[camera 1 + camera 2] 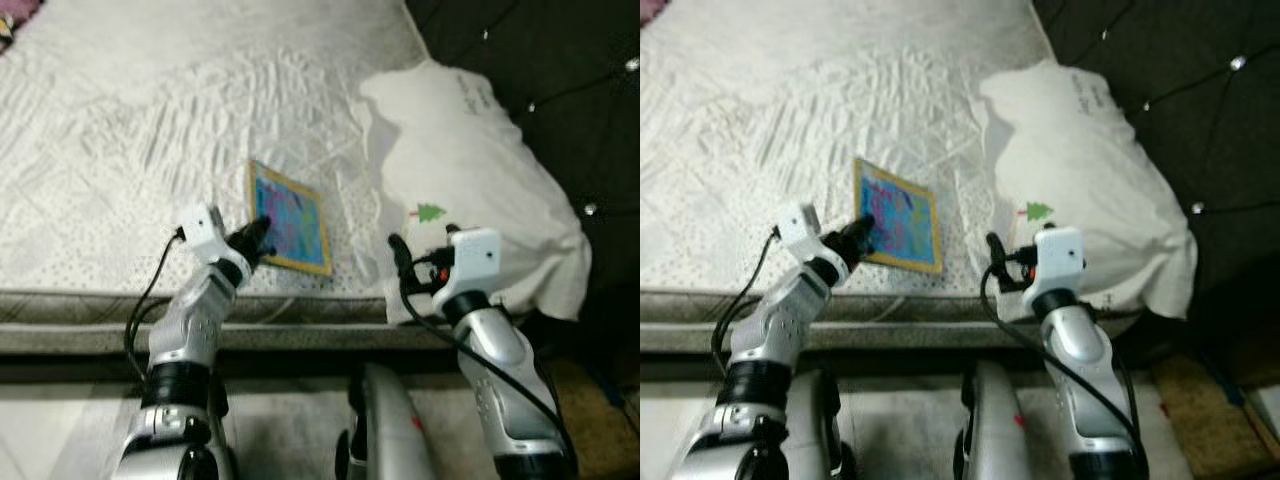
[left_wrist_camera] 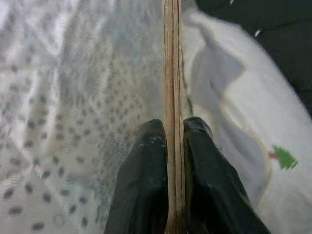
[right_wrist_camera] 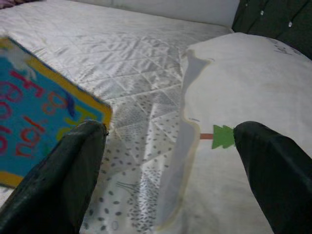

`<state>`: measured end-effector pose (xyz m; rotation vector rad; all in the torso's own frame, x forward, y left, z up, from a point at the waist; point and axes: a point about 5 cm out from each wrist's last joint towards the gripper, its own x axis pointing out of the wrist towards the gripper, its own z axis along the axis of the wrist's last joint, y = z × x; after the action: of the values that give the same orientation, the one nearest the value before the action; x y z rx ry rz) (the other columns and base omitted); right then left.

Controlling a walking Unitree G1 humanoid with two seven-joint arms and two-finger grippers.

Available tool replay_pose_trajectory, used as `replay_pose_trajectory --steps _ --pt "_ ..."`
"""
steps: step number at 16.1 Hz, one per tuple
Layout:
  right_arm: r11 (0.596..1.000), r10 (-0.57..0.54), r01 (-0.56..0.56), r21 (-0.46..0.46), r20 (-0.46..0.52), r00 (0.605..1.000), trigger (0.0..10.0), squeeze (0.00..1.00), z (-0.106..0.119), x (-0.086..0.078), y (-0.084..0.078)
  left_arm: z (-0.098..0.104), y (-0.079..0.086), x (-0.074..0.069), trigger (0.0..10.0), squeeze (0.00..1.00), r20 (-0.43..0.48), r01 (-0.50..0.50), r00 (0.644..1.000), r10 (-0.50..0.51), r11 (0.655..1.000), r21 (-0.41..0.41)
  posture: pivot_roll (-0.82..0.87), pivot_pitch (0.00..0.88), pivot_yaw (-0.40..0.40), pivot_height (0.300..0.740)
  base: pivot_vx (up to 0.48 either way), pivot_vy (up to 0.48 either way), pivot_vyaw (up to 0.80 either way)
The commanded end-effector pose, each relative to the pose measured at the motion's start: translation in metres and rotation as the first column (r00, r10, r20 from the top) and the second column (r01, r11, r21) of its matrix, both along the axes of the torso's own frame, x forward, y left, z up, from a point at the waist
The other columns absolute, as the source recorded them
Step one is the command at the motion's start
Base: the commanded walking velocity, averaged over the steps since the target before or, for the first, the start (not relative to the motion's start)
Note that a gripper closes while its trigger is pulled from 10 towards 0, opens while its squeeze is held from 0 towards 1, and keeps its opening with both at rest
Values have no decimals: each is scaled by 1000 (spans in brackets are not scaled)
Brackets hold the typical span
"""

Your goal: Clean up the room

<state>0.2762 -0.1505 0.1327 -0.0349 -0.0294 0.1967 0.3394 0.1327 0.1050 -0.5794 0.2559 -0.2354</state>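
Pinching the near edge of a flat book (image 1: 290,219) with a blue cover and yellow border, the left gripper (image 1: 258,238) had its two black fingers (image 2: 146,180) closed on the thin edge, at the centre of the frame above the white quilted mattress (image 1: 130,150). The right gripper (image 3: 170,165) hovered at lower right with fingers spread wide, over the near part of a white pillow (image 1: 470,170) marked with a small green tree (image 1: 430,212), just beside the dark tufted headboard (image 1: 560,70)

Bed (image 1: 120,150) w/ book (image 1: 293,222) (pillow (image 1: 470,190) too)
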Motion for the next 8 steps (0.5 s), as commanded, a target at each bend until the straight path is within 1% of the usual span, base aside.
replay_pose_trajectory --steps 1,2,3,4,6,7,8 --pt "1000 -17 17 -2 -6 1000 10000 0 1 -1 -5 3 -8 5 10000 0 -11 50 999 -50 999 -18 -130 126 -95 573 0 0 0" --pt "1000 -13 13 -1 -3 1000 10000 0 1 -1 -4 4 -10 7 10000 0 -8 55 998 -56 998 -31 -135 128 -94 563 0 0 0" --pt "1000 -12 12 -5 6 1000 10000 0 4 -3 -4 4 -11 12 10000 0 -21 60 998 -61 997 -50 -149 134 -90 549 0 0 0" --pt "1000 -17 17 -13 16 1000 10000 0 6 -6 -6 4 -11 16 10000 0 -25 60 998 -62 996 -72 -158 138 -88 549 0 0 0" --pt "999 -35 35 -41 9 999 10000 0 7 -18 -14 4 -10 22 10000 0 -45 60 997 -66 992 -110 -202 161 -78 549 0 0 0" --pt "997 -63 63 -48 -13 998 10000 0 5 -29 -24 4 -10 26 10000 0 -54 67 996 -75 989 -133 -227 177 -75 549 0 0 0" --pt "996 -71 70 -49 -20 997 10000 0 4 -32 -26 4 -10 27 10000 0 -53 67 996 -75 988 -138 -232 179 -74 549 0 0 0"
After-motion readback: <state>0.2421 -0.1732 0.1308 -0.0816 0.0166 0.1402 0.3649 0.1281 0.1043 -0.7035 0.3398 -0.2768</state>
